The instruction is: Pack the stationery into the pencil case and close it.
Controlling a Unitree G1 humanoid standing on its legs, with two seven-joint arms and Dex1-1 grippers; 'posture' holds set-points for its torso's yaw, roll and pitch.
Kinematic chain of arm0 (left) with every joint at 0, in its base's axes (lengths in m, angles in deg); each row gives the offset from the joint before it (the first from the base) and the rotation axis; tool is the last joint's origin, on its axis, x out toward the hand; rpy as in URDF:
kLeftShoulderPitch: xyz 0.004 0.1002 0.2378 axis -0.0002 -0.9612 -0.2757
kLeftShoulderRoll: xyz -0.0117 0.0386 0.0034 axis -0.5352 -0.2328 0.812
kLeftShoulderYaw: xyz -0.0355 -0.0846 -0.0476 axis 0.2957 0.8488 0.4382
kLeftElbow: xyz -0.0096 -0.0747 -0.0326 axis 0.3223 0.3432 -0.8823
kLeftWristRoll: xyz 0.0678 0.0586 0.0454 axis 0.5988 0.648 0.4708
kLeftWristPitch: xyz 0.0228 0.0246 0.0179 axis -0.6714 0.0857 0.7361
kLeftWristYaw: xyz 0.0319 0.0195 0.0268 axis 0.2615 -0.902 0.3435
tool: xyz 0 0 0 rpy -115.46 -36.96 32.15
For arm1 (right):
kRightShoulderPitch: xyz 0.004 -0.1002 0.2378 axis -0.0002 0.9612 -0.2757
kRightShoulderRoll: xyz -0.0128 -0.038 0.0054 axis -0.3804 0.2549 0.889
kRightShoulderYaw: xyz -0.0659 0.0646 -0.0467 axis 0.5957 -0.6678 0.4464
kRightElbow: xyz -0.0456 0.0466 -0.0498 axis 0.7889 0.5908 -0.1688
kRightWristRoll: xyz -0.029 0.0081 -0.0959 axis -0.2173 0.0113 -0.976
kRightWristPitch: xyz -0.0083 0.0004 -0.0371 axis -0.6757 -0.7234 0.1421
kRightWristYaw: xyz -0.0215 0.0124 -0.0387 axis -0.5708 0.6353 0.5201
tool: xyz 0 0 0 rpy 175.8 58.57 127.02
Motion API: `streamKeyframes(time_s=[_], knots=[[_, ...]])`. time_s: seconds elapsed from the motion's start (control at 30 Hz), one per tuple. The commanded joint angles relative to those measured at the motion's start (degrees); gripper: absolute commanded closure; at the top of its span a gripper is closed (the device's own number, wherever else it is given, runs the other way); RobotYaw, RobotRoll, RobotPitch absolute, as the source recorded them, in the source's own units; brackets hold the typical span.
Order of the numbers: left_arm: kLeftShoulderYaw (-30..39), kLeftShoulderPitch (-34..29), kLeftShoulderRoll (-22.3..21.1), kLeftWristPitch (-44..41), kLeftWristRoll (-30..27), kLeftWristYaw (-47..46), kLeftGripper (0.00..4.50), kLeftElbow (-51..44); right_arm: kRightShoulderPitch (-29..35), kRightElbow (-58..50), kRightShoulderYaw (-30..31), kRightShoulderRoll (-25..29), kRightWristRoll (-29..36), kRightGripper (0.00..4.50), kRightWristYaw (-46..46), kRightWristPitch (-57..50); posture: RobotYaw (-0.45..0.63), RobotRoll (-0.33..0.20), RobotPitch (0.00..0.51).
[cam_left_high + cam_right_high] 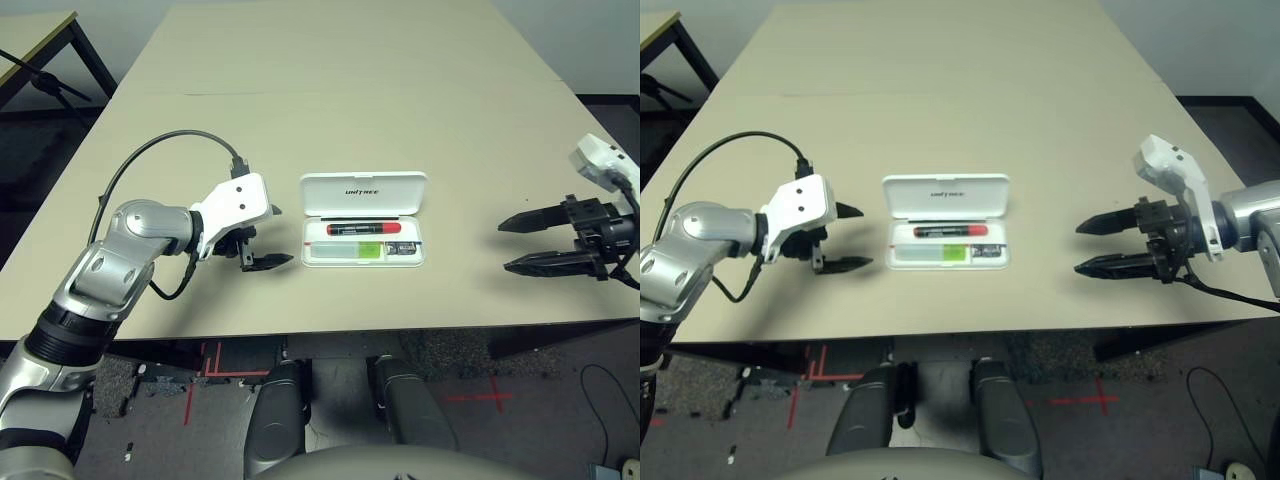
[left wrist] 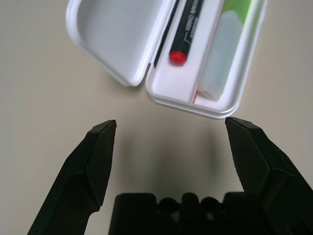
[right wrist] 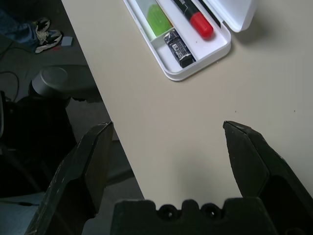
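**Case open, all stationery inside, both pincers empty**

Flat white hinged plastic pencil case (image 1: pixel 363 218) lies open mid beige desk (image 1: pixel 340 90), lid flat behind tray. Black marker with red cap (image 1: pixel 364 229) sits in the rear slot, light-green highlighter with white end (image 1: pixel 345 251) in the front slot. Right wrist view resolves the tiny black-and-silver piece (image 3: pixel 178 48) in its own end compartment beside the highlighter. Left pincer (image 1: pixel 262 238) spread wide, empty, near the case's left end. Right pincer (image 1: pixel 1098 245) spread wide, empty, well apart at the desk's right edge.
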Motion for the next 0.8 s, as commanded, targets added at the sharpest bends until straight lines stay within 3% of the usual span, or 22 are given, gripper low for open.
streamKeyframes(time_s=[0.03, 0.1, 0.43, 0.8], knots=[[1.20, 2.30, 1.56, -0.58, 1.01, -1.80, 0.18, 5.33, 1.94, 0.84, -2.34, 1.34, 0.66, 0.01, 0.23, 0.76, -0.08, 0.000, 0.134], [1.53, 3.78, 2.77, -0.45, 1.43, -3.04, 0.55, 8.52, 2.42, 0.66, -2.74, 1.57, 0.89, 0.00, 0.58, 0.23, -0.09, 0.000, 0.133], [2.29, 12.35, 11.34, 1.93, 5.34, -11.49, 4.44, 24.42, 2.85, 0.01, -2.66, 1.18, 1.07, 0.00, 2.14, 0.04, -0.09, 0.000, 0.129], [1.51, 16.67, 18.83, 4.67, 6.01, -12.13, 4.48, 29.96, 1.83, -0.30, -1.71, 0.81, 0.98, 0.00, 2.84, 0.14, -0.10, 0.000, 0.119]])
